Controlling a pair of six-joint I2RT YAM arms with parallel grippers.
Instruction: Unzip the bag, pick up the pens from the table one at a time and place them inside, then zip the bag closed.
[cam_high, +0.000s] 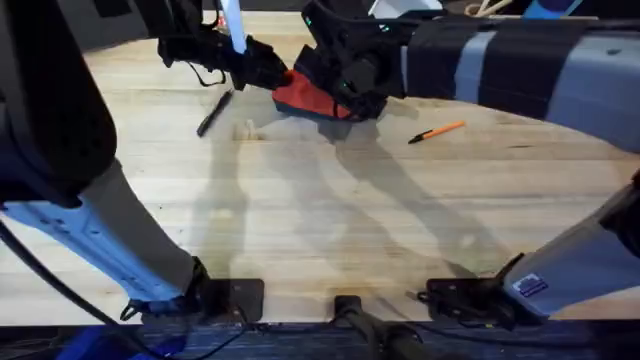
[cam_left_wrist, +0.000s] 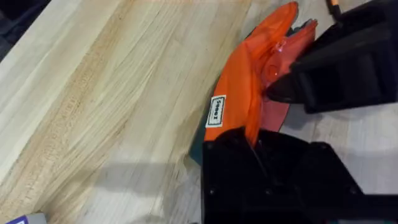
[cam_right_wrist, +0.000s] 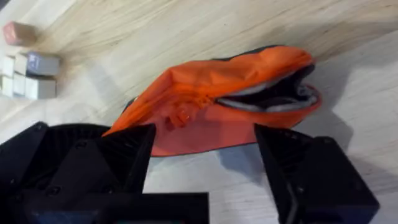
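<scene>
Unzipping looks underway: the soft orange fabric pouch (cam_right_wrist: 217, 112), partly gaping, lies on the far pale wooden counter (cam_high: 330, 220). Left end effector (cam_left_wrist: 255, 146) clamps its end; right end effector (cam_right_wrist: 205, 146) stands wide. Next, fetch the slim orange pen (cam_high: 438, 131).

Small wooden blocks (cam_right_wrist: 28, 74) clustered on tabletop, pale ones together, one reddish-brown block (cam_right_wrist: 17, 32) just beside.

- Orange bag (cam_right_wrist: 236, 112): lies crumpled at the far middle of the surface (cam_high: 330, 220), zipper partly open, mouth gaping.
- Black pen (cam_high: 214, 113): left of the bag.
- Orange pen (cam_high: 437, 131): right of the bag.
</scene>
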